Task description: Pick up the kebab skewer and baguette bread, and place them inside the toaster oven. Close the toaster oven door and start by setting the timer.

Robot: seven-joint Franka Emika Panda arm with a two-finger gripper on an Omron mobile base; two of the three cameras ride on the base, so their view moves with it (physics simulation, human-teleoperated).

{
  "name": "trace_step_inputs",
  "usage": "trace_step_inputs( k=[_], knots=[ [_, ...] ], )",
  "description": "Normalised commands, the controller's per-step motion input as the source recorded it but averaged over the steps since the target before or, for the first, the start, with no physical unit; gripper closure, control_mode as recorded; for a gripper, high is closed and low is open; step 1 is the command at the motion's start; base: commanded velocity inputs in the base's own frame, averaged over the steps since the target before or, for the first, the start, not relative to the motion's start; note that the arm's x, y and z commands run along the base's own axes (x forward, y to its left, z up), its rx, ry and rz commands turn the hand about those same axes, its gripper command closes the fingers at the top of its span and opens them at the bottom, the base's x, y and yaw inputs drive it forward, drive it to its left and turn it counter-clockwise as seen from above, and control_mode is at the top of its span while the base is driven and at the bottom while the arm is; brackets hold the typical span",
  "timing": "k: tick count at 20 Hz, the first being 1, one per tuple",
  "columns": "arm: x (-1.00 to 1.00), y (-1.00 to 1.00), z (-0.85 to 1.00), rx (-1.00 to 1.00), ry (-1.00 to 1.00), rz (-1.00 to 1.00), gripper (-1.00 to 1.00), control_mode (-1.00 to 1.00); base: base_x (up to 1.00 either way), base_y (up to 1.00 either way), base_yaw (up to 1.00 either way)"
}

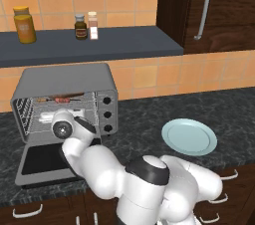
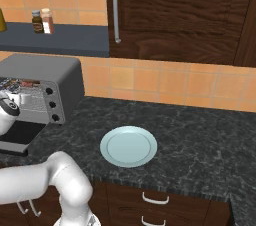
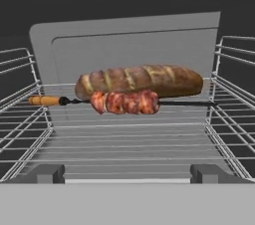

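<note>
The toaster oven stands on the counter at the left, and its door lies folded down flat in front. Inside, on the wire rack, the golden-brown baguette bread lies along the back. The kebab skewer lies just in front of it and touches it, with its orange handle to the left. My gripper is open with nothing between its fingers, at the mouth of the oven and facing the food. The white hand hovers over the door.
Three black knobs run down the oven's right side. An empty pale plate sits on the dark counter to the right. Jars and spice bottles stand on the shelf above. A wooden cabinet hangs at the upper right.
</note>
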Motion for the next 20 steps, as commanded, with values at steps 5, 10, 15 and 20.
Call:
trace_step_inputs(
  k=[5, 10, 15, 20],
  knots=[
    [0.13, 0.00, 0.00, 0.00, 0.00, 0.00, -1.00, -1.00, 0.00, 0.00, 0.00],
    [0.05, 0.00, 0.00, 0.00, 0.00, 0.00, -1.00, -1.00, 0.00, 0.00, 0.00],
    [-0.13, 0.00, 0.00, 0.00, 0.00, 0.00, -1.00, -1.00, 0.00, 0.00, 0.00],
    [-0.61, 0.00, 0.00, 0.00, 0.00, 0.00, -1.00, -1.00, 0.00, 0.00, 0.00]
  ],
)
